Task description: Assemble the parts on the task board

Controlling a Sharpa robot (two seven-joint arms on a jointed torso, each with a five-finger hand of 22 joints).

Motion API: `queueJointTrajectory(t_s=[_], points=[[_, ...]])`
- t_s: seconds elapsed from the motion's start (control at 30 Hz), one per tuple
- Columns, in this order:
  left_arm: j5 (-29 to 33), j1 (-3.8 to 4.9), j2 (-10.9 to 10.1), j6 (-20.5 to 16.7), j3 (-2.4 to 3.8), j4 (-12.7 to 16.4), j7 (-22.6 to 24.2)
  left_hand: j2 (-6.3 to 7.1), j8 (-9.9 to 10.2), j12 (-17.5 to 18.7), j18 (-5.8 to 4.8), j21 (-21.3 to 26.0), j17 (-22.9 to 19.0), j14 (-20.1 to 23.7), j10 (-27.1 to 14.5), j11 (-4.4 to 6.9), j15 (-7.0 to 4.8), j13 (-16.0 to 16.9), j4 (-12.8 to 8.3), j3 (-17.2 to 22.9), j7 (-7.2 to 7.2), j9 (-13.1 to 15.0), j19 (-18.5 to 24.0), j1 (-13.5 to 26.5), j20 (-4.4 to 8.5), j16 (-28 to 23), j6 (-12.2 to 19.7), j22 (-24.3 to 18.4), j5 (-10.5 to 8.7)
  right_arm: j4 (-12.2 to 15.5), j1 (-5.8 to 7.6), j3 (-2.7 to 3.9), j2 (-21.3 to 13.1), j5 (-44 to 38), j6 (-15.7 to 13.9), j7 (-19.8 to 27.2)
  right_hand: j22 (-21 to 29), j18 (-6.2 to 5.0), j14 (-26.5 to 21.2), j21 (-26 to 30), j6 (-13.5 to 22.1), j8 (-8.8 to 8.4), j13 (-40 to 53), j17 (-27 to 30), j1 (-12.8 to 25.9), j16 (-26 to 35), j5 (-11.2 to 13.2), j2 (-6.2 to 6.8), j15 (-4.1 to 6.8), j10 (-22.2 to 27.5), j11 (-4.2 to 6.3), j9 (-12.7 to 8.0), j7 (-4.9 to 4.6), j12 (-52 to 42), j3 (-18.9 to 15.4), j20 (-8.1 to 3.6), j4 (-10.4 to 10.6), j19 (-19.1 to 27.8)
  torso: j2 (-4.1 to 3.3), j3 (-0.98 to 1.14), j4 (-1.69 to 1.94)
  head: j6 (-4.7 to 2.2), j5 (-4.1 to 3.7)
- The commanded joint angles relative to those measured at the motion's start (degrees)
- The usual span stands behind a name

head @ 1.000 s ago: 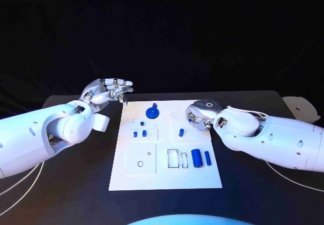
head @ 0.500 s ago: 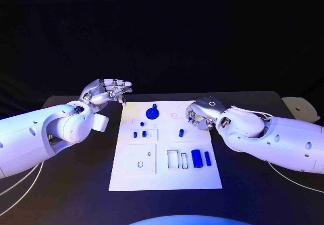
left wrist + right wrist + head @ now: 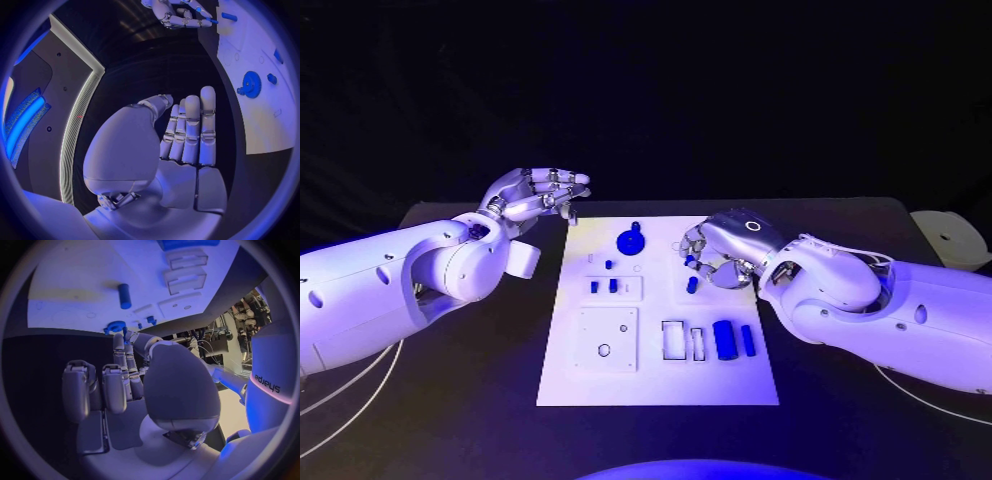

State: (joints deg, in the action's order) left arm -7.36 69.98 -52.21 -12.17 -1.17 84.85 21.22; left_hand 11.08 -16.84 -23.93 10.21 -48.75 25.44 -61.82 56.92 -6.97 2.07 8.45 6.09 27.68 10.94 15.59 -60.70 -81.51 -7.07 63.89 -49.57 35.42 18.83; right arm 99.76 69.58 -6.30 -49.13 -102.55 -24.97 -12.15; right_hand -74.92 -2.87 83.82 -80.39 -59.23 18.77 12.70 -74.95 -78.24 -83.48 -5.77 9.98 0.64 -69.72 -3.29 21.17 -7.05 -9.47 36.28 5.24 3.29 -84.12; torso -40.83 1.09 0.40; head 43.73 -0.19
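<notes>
White flat task board (image 3: 661,370) mid black worktop (image 3: 473,400). Right robot hand (image 3: 718,255) over board's far right, fingers curled, grip contents unclear. Left robot hand (image 3: 538,195) off board's far-left corner, curled, empty. Small blue plastic peg (image 3: 692,285) just beside right hand: probably light, rigid, slick; pinch mid-shaft.

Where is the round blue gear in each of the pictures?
Head view: the blue gear lies near the far end of the white task board, between the two hands.
Left wrist view: the gear lies on the board beyond the left hand.
Right wrist view: the gear peeks out just past the right hand's fingertips.
Shared landmark: the white task board.
</notes>
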Motion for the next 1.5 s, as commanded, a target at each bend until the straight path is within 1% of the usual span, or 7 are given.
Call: queueJointTrajectory(t_s=[0.03, 0.1, 0.3, 0.67, 0.9, 1.17, 1.5], points=[[0.28, 0.02, 0.39, 0.40, 0.05, 0.08, 0.22, 0.15, 0.26, -0.17, 0.36, 0.37, -0.05, 0.38, -0.45, 0.02, 0.18, 0.07, 0.02, 0.36, 0.24, -0.08, 0.03, -0.52, 0.04, -0.33, 0.29, -0.03, 0.33, 0.96, -0.22, 0.03, 1.03, 1.34, -2.78, 1.89, -9.68, 0.76, 3.63, -0.39, -0.34, 0.23, -0.02, -2.13, 0.31, -0.32, -0.30, -0.27, 0.39, -0.56, -0.02, 0.04, -0.20, 0.22, -0.07, -0.33, -0.28, -1.95, 0.04, -0.15, 0.10, 0.02, 1.14], [0.28, 0.02, 0.65, 0.42, 0.05, 0.07, 0.21, 0.15, 0.26, -0.17, 0.36, 0.37, -0.05, 0.38, -0.45, 0.02, 0.18, 0.07, 0.02, 0.36, 0.24, -0.08, 0.03, -0.52, 0.04, -0.33, 0.29, -0.03, 0.33, 1.23, -0.51, -0.02, 2.11, 1.55, -2.67, 2.19, -9.68, 0.76, 3.63, -0.38, -0.29, 0.21, -0.03, -2.12, 0.36, -0.32, -0.39, -0.26, 0.38, -0.54, -0.04, 0.05, -0.22, 0.27, -0.06, -0.33, -0.31, -1.95, 0.06, -0.19, 0.10, 0.12, 1.82], [0.28, 0.02, 1.30, 0.27, 0.04, 0.02, 0.22, 0.16, 0.29, -0.20, 0.35, 0.38, -0.09, 0.41, -0.52, -0.02, 0.21, 0.07, -0.03, 0.42, 0.27, -0.10, 0.06, -0.49, 0.02, -0.37, 0.35, -0.03, 0.33, 0.20, -2.12, -0.38, 5.76, 1.71, -1.96, 2.90, -9.65, 0.75, 3.63, -0.33, -0.25, 0.20, -0.04, -2.12, 0.43, -0.32, -0.46, -0.27, 0.37, -0.52, -0.06, 0.06, -0.24, 0.32, -0.06, -0.33, -0.32, -1.93, 0.00, -0.20, -0.08, 0.78, 4.87], [0.28, 0.04, 2.53, 0.01, 0.01, -0.33, 0.25, 0.19, 0.31, -0.24, 0.34, 0.39, -0.12, 0.45, -0.57, -0.04, 0.24, 0.07, -0.04, 0.44, 0.29, -0.12, 0.09, -0.41, 0.00, -0.40, 0.38, -0.03, 0.31, -3.58, -6.57, -0.95, 11.37, 1.22, -1.17, 3.80, -9.59, 0.72, 3.64, -0.19, -0.08, 0.14, -0.08, -2.11, 0.56, -0.33, -0.63, -0.30, 0.34, -0.43, -0.11, 0.10, -0.29, 0.49, -0.04, -0.33, -0.38, -1.87, -0.11, -0.17, -0.01, 1.57, 7.72], [0.28, 0.04, 2.96, 0.16, 0.00, -0.43, 0.15, 0.20, 0.31, -0.27, 0.34, 0.41, -0.14, 0.48, -0.60, -0.06, 0.26, 0.07, -0.03, 0.45, 0.30, -0.12, 0.12, -0.35, -0.01, -0.42, 0.39, -0.03, 0.30, -4.83, -7.85, -1.09, 13.00, 0.74, -0.72, 3.89, -9.60, 0.73, 3.65, -0.21, -0.02, 0.12, -0.09, -2.14, 0.63, -0.35, -0.67, -0.30, 0.32, -0.40, -0.14, 0.11, -0.32, 0.54, -0.05, -0.32, -0.40, -1.87, -0.09, -0.17, -0.10, 2.11, 8.56], [0.27, 0.04, 3.09, 0.31, 0.00, -0.51, 0.00, 0.20, 0.31, -0.27, 0.34, 0.41, -0.14, 0.48, -0.60, -0.06, 0.26, 0.07, -0.03, 0.45, 0.30, -0.12, 0.12, -0.35, -0.01, -0.42, 0.39, -0.03, 0.30, -5.71, -8.97, -1.23, 13.79, 0.56, 0.04, 4.10, -9.61, 0.73, 3.64, -0.22, 0.00, 0.11, -0.10, -2.10, 0.68, -0.33, -0.67, -0.30, 0.32, -0.40, -0.15, 0.12, -0.33, 0.57, -0.07, -0.32, -0.40, -1.87, -0.08, -0.10, -0.02, 2.96, 9.54], [0.27, 0.04, 3.09, 0.53, 0.00, -0.65, -0.11, 0.19, 0.29, -0.34, 0.33, 0.43, -0.19, 0.53, -0.61, -0.06, 0.28, 0.09, -0.04, 0.49, 0.29, -0.13, 0.17, -0.27, -0.04, -0.45, 0.38, -0.03, 0.29, -5.95, -9.27, -1.29, 13.68, -0.08, 0.69, 3.87, -9.57, 0.71, 3.64, -0.15, 0.02, 0.11, -0.10, -2.10, 0.71, -0.34, -0.68, -0.30, 0.31, -0.39, -0.16, 0.13, -0.33, 0.59, -0.08, -0.32, -0.41, -1.84, -0.06, -0.11, -0.05, 3.27, 9.88]])
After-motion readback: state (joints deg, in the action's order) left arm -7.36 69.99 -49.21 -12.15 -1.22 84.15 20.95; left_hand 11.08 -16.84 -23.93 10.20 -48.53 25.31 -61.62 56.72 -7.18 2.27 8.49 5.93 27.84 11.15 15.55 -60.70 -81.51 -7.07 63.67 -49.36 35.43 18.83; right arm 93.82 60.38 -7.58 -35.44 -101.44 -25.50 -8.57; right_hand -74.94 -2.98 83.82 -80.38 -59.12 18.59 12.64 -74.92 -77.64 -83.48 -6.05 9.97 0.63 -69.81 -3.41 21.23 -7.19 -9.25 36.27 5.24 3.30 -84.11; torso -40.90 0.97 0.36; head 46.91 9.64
